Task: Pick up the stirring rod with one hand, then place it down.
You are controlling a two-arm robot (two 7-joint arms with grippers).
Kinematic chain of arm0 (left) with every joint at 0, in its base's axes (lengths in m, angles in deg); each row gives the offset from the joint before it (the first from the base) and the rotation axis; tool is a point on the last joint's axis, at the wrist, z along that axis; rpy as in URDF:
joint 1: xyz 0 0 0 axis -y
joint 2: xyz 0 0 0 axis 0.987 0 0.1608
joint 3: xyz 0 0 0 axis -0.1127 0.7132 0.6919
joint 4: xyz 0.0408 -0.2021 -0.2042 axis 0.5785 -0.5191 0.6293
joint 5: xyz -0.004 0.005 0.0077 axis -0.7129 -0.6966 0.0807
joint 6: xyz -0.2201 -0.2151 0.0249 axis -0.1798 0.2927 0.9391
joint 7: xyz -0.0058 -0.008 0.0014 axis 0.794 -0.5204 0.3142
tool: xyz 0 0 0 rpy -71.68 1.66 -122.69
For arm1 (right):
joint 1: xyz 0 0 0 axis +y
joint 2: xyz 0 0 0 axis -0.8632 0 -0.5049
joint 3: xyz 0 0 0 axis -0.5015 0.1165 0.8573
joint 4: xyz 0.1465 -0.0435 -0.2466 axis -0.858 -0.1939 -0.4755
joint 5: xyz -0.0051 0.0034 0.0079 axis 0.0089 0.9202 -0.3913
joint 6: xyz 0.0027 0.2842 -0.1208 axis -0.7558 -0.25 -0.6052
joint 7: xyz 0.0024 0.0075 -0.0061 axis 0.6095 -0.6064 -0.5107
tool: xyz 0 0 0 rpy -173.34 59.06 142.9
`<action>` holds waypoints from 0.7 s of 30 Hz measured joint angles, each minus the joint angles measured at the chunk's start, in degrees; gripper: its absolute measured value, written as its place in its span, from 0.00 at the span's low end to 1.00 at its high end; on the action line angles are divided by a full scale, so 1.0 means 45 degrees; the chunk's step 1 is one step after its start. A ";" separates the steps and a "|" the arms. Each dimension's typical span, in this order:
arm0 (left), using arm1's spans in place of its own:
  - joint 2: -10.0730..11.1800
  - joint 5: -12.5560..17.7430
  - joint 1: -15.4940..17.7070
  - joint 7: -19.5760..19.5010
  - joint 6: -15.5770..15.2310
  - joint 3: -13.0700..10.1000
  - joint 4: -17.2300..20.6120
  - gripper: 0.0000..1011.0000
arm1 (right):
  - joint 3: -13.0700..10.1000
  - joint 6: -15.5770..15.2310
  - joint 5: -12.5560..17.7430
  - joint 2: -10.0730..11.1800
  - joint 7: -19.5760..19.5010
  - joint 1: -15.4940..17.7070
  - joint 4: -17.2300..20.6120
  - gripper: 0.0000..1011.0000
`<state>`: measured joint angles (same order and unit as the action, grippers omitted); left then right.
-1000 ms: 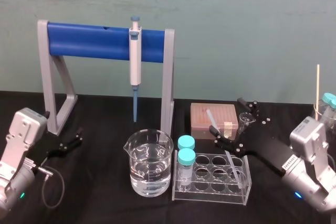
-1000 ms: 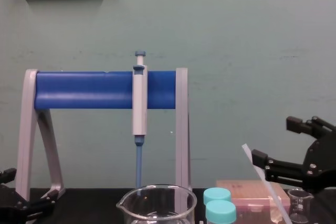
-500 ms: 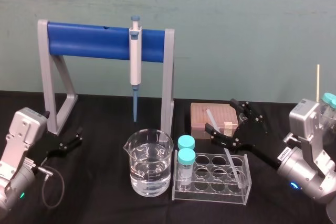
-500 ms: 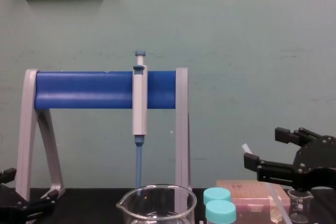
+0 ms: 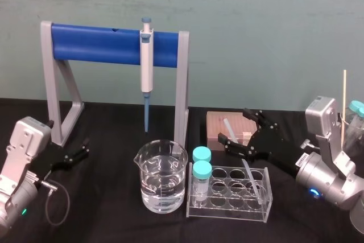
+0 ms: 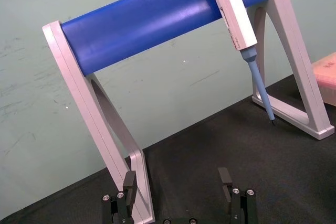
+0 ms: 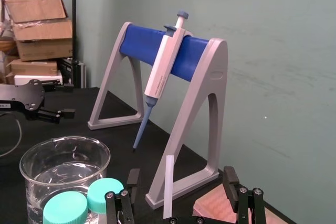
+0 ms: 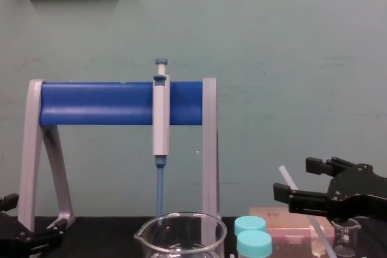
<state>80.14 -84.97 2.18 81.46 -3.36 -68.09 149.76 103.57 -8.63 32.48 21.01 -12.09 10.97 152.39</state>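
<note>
Black tabletop (image 5: pixel 114 135) runs across the lower half of the head view, with a pale green wall behind it. At the lower left edge, the left gripper (image 5: pixel 77 155) rests low over the table beside the foot of a grey stand. The left wrist view shows its two fingers (image 6: pixel 129 182) spread apart with nothing between them.

A stand (image 5: pixel 96 44) with a thick blue crossbar and grey legs fills the upper left and centre. A white pipette (image 5: pixel 147 66) with a blue tip hangs upright from the bar, just left of the stand's right leg.

Below the pipette, at lower centre, stands a glass beaker (image 5: pixel 161 177) partly filled with clear water. Just right of it is a clear plastic tube rack (image 5: pixel 230 197) that holds two teal-capped tubes (image 5: pixel 201 170) at its left end.

The stirring rod (image 5: pixel 250 176) stands tilted in a well at the right end of the rack, with its top leaning up and to the left. Right of centre, the right gripper (image 5: pixel 233 125) reaches in from the lower right, its jaws wide apart on either side of the rod's upper part. In the right wrist view the rod (image 7: pixel 168 187) rises between the two fingers (image 7: pixel 229 178), with a gap on each side. A pink box (image 5: pixel 217 124) sits behind them.
</note>
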 joint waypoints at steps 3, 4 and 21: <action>0.0000 0.0000 -0.0001 0.0000 0.0000 0.0000 0.0000 0.99 | -0.0026 -0.0065 0.0012 -0.0103 0.0244 -0.0129 -0.0225 0.99; 0.0000 0.0000 -0.0001 0.0000 0.0000 0.0000 0.0000 0.99 | -0.0031 -0.0084 0.0013 -0.0129 0.0294 -0.0157 -0.0282 0.99; 0.0001 0.0000 -0.0001 0.0000 0.0000 0.0000 -0.0001 0.99 | -0.0137 -0.0585 -0.0216 -0.0562 0.1018 -0.0538 -0.1139 0.99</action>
<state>80.14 -84.97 2.18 81.46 -3.36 -68.09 149.76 102.96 -11.26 31.50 18.49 -7.51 8.55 147.27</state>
